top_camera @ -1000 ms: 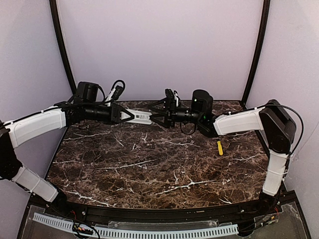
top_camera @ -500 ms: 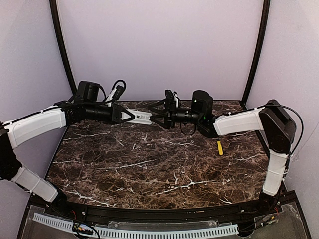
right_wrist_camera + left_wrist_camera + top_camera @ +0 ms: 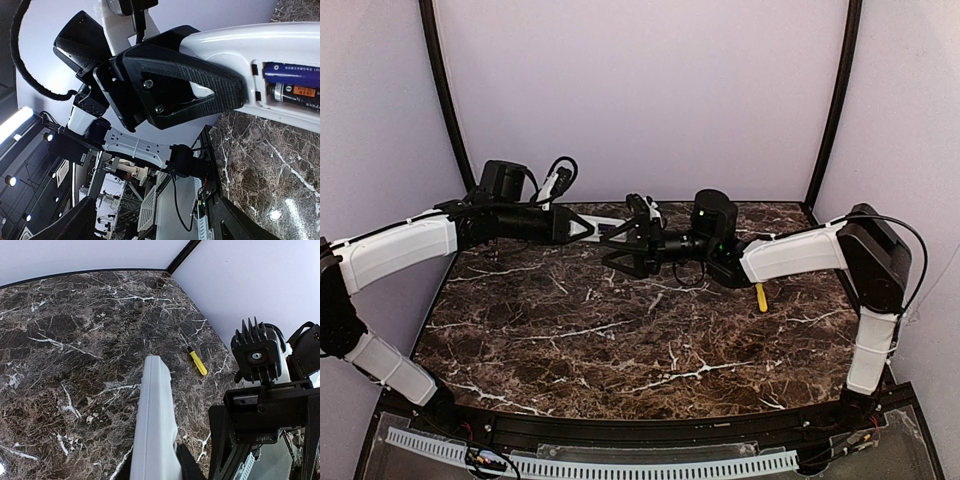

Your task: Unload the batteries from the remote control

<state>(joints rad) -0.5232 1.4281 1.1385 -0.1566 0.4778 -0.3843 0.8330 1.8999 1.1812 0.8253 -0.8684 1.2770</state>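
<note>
The job is at the stage of getting at the cells: the remote control point(image 3: 235, 47) hangs in the air over the far left part of the worktop point(image 3: 620, 340), clamped in the left claw point(image 3: 585, 228). Its back is uncovered, and both batteries point(image 3: 292, 74) sit side by side in the recess, seen close in the right wrist view. Neither is out yet. The right claw point(image 3: 618, 250) has its fingers wide apart and holds nothing; it sits just beside the free end of the remote and a little nearer the camera than it. The next move likely calls for fine aim: one fingertip has to get under or against the end of a battery and lever it free while the left arm keeps the remote steady. The left arm stretches along the back edge with its forearm nearly level, claw pointing right. The right arm bends at the elbow by the right wall and reaches leftward to meet it. A yellow screwdriver point(image 3: 761, 297) lies on the worktop, well apart.
</note>
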